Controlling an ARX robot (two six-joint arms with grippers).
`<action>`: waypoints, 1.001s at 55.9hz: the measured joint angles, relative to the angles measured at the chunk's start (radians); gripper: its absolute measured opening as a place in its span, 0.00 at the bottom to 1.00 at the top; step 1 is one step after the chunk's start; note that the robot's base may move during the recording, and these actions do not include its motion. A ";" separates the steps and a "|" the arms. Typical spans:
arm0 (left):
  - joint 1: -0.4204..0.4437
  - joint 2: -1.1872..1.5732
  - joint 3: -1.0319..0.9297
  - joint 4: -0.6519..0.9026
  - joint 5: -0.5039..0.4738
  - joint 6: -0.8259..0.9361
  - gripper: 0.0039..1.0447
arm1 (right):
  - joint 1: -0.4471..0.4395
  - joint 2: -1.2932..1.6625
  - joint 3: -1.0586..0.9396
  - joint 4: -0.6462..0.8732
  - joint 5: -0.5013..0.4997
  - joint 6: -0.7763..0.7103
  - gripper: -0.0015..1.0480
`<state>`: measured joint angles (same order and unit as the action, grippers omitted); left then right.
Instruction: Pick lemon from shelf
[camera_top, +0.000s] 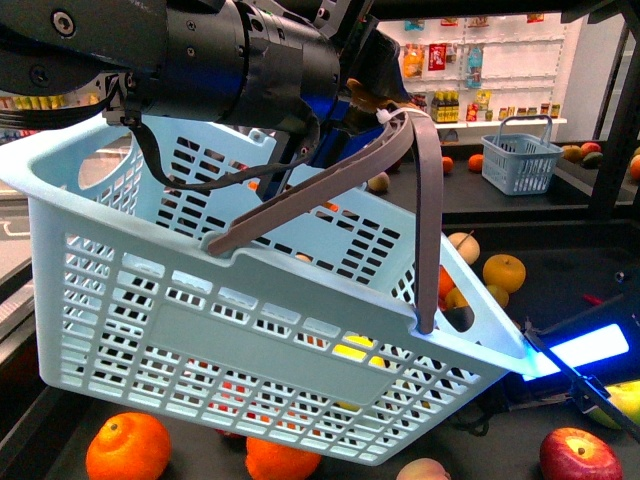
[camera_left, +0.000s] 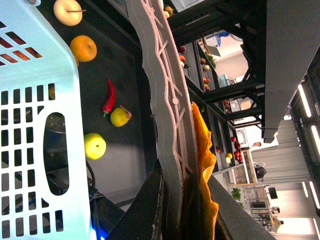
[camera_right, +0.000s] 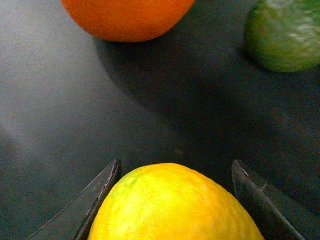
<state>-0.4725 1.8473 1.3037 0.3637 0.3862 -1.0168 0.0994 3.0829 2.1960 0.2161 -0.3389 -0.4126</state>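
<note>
Your right pincer (camera_right: 175, 161) stands apart, with one dark finger on each side of the lemon (camera_right: 172, 205). One finger looks to touch the peel, and a thin dark gap shows beside the other, so the fruit is flanked, not squeezed. The lemon rests on the flat black tray of the shelf (camera_right: 60, 110). Beyond it on the same tray lie an orange fruit (camera_right: 127, 17) and a green fruit (camera_right: 285, 35), both well apart from the lemon and from each other.

Your left pincer (camera_top: 378, 102) is clamped on the grey handle (camera_top: 330, 185) of the light blue basket (camera_top: 120, 300). The basket hangs tilted above the shelf and fills most of the front view. In the left wrist view the handle runs between the fingers with an orange pad (camera_left: 202, 165) pressed against it.

Under the basket's near edge you see a stemmed orange (camera_top: 128, 447) and a second orange (camera_top: 283, 460), and a red apple (camera_top: 580, 455) lies further right. A round yellow-orange fruit (camera_top: 503, 272) sits near the basket's right corner. A red chilli (camera_left: 109, 97) lies just beside a small yellow stemmed fruit (camera_left: 120, 116), and a yellow-green fruit (camera_left: 94, 145) is nearby. A smaller blue basket (camera_top: 520, 160) stands further back.
</note>
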 joint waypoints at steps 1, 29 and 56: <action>0.000 0.000 0.000 0.000 0.000 0.000 0.13 | -0.002 -0.006 -0.009 0.005 0.000 0.001 0.60; 0.000 0.000 0.000 0.000 0.002 -0.002 0.13 | -0.178 -0.428 -0.515 0.277 0.038 0.055 0.59; 0.000 0.000 0.000 0.000 0.003 -0.002 0.13 | -0.207 -1.065 -0.941 0.394 -0.050 0.299 0.59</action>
<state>-0.4725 1.8473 1.3037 0.3637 0.3893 -1.0191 -0.1078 2.0178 1.2552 0.6098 -0.3889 -0.1139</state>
